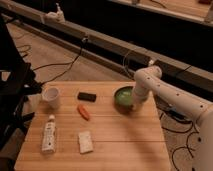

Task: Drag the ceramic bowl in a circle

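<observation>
The ceramic bowl [122, 97], round and green inside with a dark rim, sits on the wooden table [125, 142] near its back right edge. My gripper [134, 104] comes down from the white arm [170, 95] at the bowl's right rim and touches it there. The arm reaches in from the right, with its elbow above and behind the bowl. The bowl's right edge is partly hidden by the gripper.
A small white cup [51, 96] stands at the table's left. A black block [87, 96], an orange piece [84, 112], a white bottle [49, 134] and a pale block [86, 141] lie left of the bowl. Cables cross the floor around the table.
</observation>
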Available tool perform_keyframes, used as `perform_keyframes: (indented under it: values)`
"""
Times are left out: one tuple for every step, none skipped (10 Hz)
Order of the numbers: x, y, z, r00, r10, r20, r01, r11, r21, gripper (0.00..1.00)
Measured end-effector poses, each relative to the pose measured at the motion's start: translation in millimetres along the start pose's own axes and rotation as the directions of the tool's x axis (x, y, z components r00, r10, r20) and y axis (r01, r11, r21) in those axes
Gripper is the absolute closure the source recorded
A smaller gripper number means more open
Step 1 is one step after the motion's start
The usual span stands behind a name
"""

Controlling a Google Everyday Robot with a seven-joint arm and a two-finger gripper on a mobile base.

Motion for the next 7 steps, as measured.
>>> perform_keyframes:
  values:
    - [-23, -10, 1, 0.999, -0.035, 0.034, 0.034, 0.999, 0.009, 1.0]
    - [-50, -12, 0, 0.994, -0.079, 0.081, 0.078, 0.997, 0.016, 1.0]
    - [-65, -8, -3, 0.988, -0.103, 0.111, 0.102, 0.995, 0.018, 1.0]
    - [-80, 5, -9, 0.982, -0.127, 0.143, 0.126, 0.992, 0.016, 1.0]
    - [-87, 20, -15, 0.977, -0.138, 0.162, 0.137, 0.99, 0.012, 1.0]
    - [-84, 41, -19, 0.978, -0.132, 0.163, 0.134, 0.991, -0.003, 1.0]
    - [-75, 62, -21, 0.982, -0.113, 0.151, 0.119, 0.992, -0.029, 1.0]
